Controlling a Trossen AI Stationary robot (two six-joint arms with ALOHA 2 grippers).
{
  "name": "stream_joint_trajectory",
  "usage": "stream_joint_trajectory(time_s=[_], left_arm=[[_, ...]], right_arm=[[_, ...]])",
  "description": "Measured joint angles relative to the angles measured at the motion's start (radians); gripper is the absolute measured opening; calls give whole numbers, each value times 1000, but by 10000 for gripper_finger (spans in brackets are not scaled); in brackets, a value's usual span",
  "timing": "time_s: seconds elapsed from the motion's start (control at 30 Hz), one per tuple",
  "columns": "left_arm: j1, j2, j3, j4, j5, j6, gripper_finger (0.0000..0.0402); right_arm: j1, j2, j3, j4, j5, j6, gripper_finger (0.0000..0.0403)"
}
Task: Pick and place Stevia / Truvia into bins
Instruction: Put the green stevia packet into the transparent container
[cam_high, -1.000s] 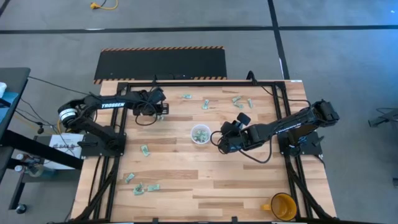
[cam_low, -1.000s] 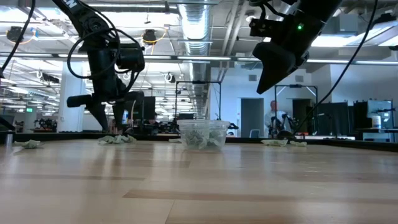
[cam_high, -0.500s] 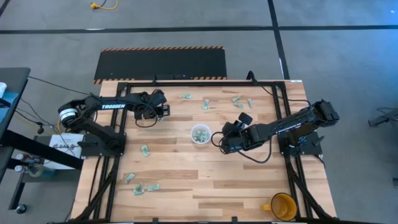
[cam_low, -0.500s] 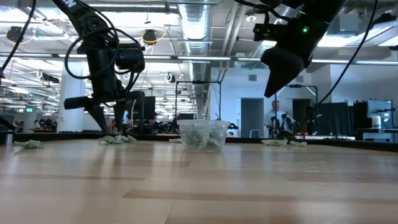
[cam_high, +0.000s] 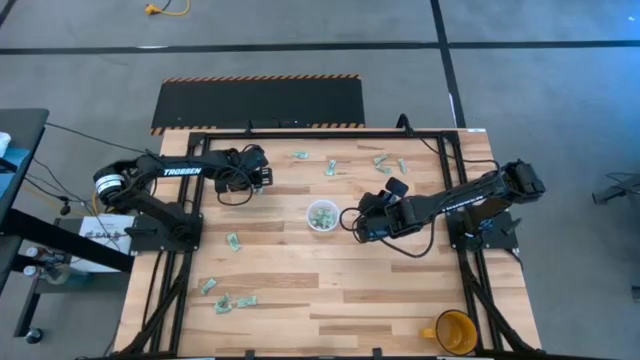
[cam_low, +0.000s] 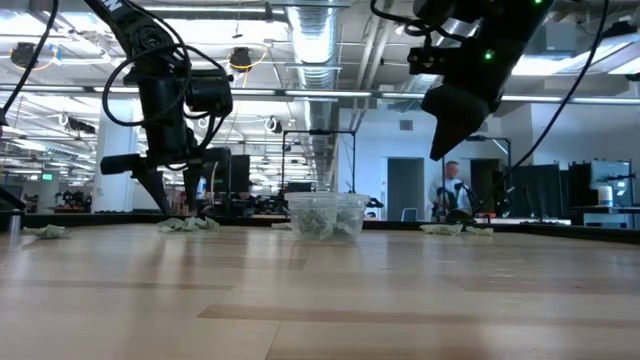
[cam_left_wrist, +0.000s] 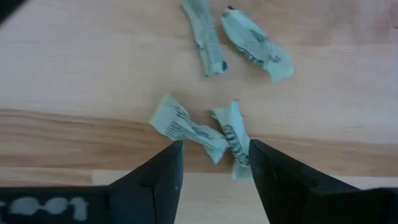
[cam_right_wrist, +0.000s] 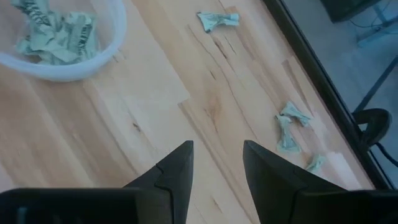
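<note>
Overhead, tabletop-level and two wrist cameras share the table (cam_high: 330, 270).

The right gripper (cam_high: 352, 222) now sits slightly farther from the clear cup (cam_high: 321, 216) than before, lifted clear of the worktop; the left gripper's (cam_left_wrist: 211, 163) fingers stand wider.

The cup (cam_high: 321, 216) stands near the table (cam_high: 330, 300) centre, with sachets (cam_right_wrist: 56, 34) inside. The left gripper (cam_high: 256, 188) lies to its left, the right gripper (cam_high: 352, 224) just beside its right. The mug (cam_high: 455, 331) occupies the near right corner.
</note>
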Motion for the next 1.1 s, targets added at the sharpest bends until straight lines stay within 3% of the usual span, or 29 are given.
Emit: stream_joint_trajectory(time_s=[0.3, 0.57, 0.9, 1.1], left_arm=[[-14, 0, 0, 0, -17, -49, 220], [-21, 2, 0, 12, -28, -55, 222], [-21, 151, 14, 58, 46, 0, 222], [-22, 170, 18, 39, 15, 16, 222]], right_arm=[[-13, 0, 0, 5, 0, -15, 134], [-13, 0, 0, 7, 0, -15, 134], [-12, 0, 0, 7, -1, -15, 134], [-13, 0, 0, 7, -1, -15, 134]])
